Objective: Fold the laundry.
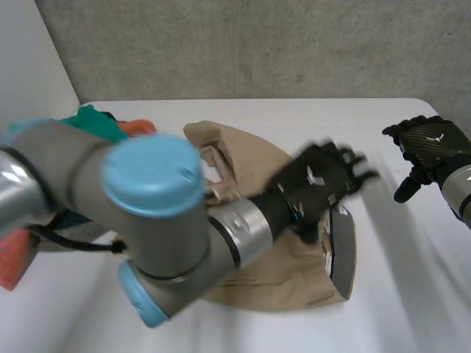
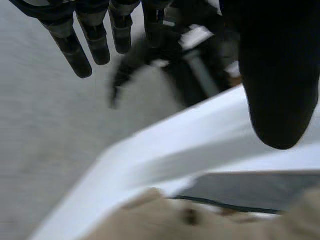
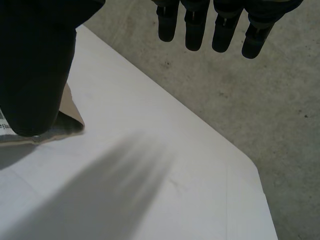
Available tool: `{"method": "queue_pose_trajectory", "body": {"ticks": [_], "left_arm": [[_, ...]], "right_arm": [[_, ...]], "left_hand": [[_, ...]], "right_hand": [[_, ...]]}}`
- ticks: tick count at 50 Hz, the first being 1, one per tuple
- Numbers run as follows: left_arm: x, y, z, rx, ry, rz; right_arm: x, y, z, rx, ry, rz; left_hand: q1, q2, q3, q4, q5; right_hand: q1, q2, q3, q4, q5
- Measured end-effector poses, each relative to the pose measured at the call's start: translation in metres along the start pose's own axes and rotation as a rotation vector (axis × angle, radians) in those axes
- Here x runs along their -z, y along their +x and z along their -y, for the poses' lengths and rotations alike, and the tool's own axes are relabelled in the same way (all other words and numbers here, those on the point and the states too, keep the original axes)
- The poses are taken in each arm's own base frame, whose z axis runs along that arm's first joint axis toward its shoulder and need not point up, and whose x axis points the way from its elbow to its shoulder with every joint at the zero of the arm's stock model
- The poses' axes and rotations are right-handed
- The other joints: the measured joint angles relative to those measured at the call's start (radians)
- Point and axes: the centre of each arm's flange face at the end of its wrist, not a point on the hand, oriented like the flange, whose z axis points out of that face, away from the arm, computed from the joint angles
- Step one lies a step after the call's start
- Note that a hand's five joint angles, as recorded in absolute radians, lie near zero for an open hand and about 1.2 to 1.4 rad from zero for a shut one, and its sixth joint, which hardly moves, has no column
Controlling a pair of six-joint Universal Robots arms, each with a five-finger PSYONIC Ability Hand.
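A tan garment [image 1: 283, 276] lies rumpled in the middle of the white table [image 1: 412, 287], with a dark grey lining [image 1: 343, 254] showing at its right edge. My left arm reaches across it, and my left hand [image 1: 318, 180] hovers open over the garment's right side, fingers spread and holding nothing. In the left wrist view the straight fingers [image 2: 100, 42] hang against the grey floor. My right hand [image 1: 430, 143] is open above bare table to the right, apart from the garment. In the right wrist view a corner of the tan cloth [image 3: 70, 117] lies beside the thumb [image 3: 35, 65].
More laundry is heaped at the table's left: a teal piece [image 1: 96, 121], an orange piece [image 1: 137, 126] and a red-orange one [image 1: 11, 265]. The table's far right corner [image 3: 257, 172] gives way to grey floor. Grey floor lies beyond the table.
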Motion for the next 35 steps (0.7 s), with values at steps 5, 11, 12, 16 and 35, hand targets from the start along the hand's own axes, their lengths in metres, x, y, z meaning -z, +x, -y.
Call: {"method": "queue_pose_trajectory", "body": {"ticks": [5, 11, 12, 16, 35], "left_arm": [[0.027, -0.057, 0.024, 0.028, 0.014, 0.234], [0.073, -0.104, -0.003, 0.132, -0.157, 0.431], [0.080, -0.108, -0.011, 0.152, -0.198, 0.450], [0.109, -0.122, -0.045, 0.238, -0.366, 0.487], [0.166, -0.142, -0.130, 0.453, -0.590, 0.407]], "right_arm": [[0.016, -0.015, 0.018, 0.012, 0.024, 0.055], [0.051, -0.047, 0.032, 0.024, -0.053, 0.194], [0.057, -0.052, 0.032, 0.025, -0.077, 0.219], [0.085, -0.083, 0.025, 0.036, -0.206, 0.363], [0.100, -0.174, -0.034, 0.135, -0.270, 0.434]], "left_hand": [[0.000, 0.000, 0.000, 0.000, 0.000], [0.000, -0.001, 0.000, 0.000, 0.000], [0.000, -0.001, 0.000, 0.000, 0.000], [0.000, -0.001, 0.000, 0.000, 0.000], [0.004, 0.002, 0.003, 0.003, 0.003]], "right_hand": [[0.000, 0.000, 0.000, 0.000, 0.000], [0.000, 0.000, 0.000, 0.000, 0.000], [0.000, 0.000, 0.000, 0.000, 0.000], [0.000, 0.000, 0.000, 0.000, 0.000], [0.753, 0.825, 0.817, 0.819, 0.788]]}}
